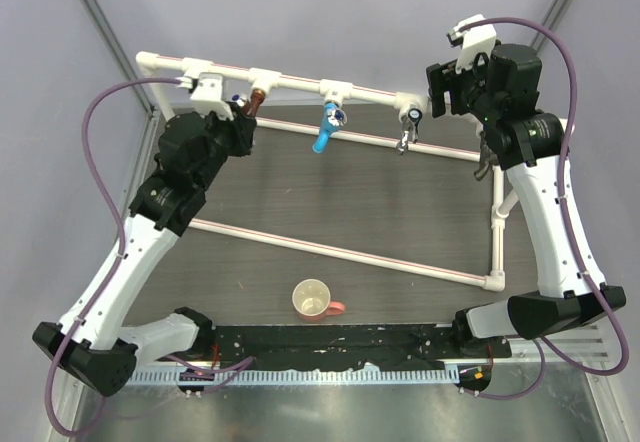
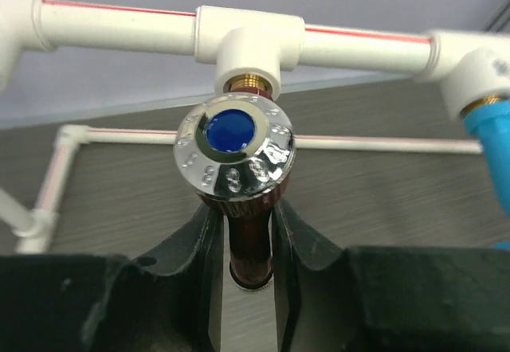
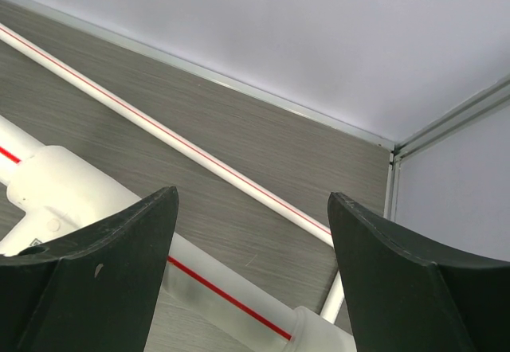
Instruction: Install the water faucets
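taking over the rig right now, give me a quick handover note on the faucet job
Left gripper: shut on the copper faucet, whose brass thread sits at the mouth of a white tee on the far pipe.
Right gripper: open and empty, near the pipe's right end.
Blue faucet and chrome faucet: hanging from their own tees further right.
Done: those two look mounted.
Left: finish seating the copper faucet. How far it is threaded in cannot be told.
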